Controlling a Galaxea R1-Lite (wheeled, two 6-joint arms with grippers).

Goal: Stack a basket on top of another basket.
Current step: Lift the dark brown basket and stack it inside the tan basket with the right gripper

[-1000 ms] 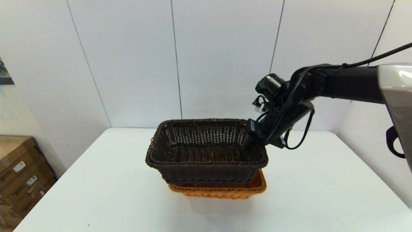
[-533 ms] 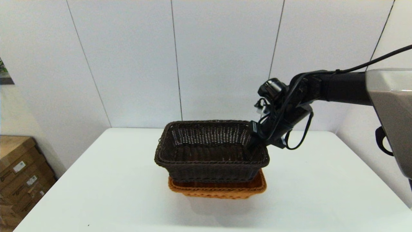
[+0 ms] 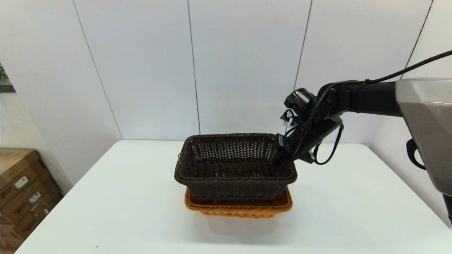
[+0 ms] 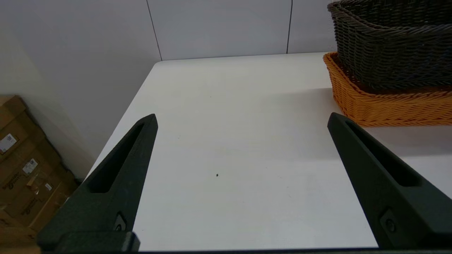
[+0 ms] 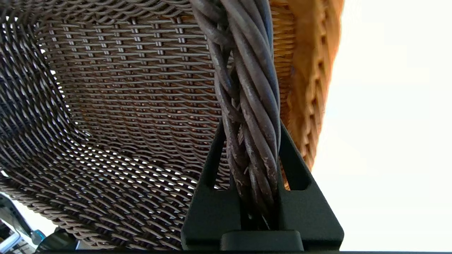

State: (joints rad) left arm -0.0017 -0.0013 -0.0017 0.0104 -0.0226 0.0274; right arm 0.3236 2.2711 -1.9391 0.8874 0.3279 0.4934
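Head view: the right hand (image 3: 281,157) pinches the dark basket (image 3: 235,169) at its 3 o'clock rim, low inside the orange basket (image 3: 240,207) at table (image 3: 106,211) centre. Left wrist view — left hand (image 4: 242,121) spread wide, empty. Right wrist view — fingers (image 5: 295,173) clamp the rolled rim

Two long black fingers of the left gripper (image 4: 241,120) rise from the bottom corners, spread wide apart over the white table (image 4: 229,141). At upper right the dark brown basket (image 4: 392,42) sits inside the orange-tan basket (image 4: 385,106). Cardboard boxes (image 4: 24,169) stand at lower left, below the table edge.
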